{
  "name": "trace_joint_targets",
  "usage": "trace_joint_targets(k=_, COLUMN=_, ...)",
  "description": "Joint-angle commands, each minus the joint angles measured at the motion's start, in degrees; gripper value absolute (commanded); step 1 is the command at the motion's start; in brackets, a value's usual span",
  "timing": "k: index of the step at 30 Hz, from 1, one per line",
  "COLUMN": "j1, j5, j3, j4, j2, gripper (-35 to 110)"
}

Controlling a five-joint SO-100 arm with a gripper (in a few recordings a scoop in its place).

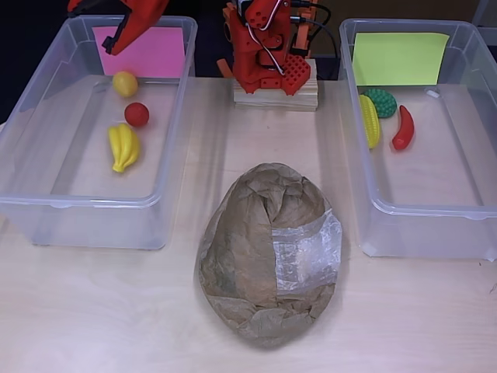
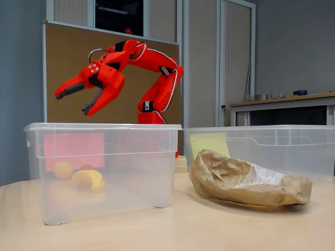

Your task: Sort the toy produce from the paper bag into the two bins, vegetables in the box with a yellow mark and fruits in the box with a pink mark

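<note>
Red plastic claw (image 2: 73,100) is hanging spread and empty above the pink-marked bin (image 1: 46,206) — a drop looks finished, so the step in hand is likely the swing back to the paper bag (image 1: 268,252), which is lying crumpled on the table between the two bins. Reaching into it calls for finding the opening. Three fruits are sitting in the pink bin: a lemon (image 1: 125,83), a red ball-shaped fruit (image 1: 137,114) and a banana (image 1: 123,147). Three vegetables are lying in the yellow-marked bin (image 1: 419,225) — corn (image 1: 370,120), a green knobbly piece (image 1: 382,102), a red chilli (image 1: 403,128).

Crumpled paper bag (image 1: 268,256) lies between bins — fruits left (image 1: 124,116), vegetables right (image 1: 384,120).
</note>
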Motion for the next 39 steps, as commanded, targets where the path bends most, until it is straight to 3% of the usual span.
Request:
trace_joint_targets(k=1, j1=-8.8, j5=-4.7, j3=-2.6, j4=-0.1, j2=7.4, gripper=27)
trace_joint_targets(k=14, j1=-36.7, j5=-17.0, j3=12.4, j4=-17.0, j2=18.1, gripper=3)
trace_joint_targets(k=25, j1=-53.3, j5=-21.5, j3=29.4, j4=-35.1, j2=20.9, gripper=0)
trace_joint_targets(k=35, j1=-62.4, j5=-24.8, j3=44.9, j4=-38.8, j2=30.9, gripper=0)
trace_joint_targets(k=39, j1=-65.2, j5=-25.1, j3=49.3, j4=-35.9, j2=37.5, gripper=0)
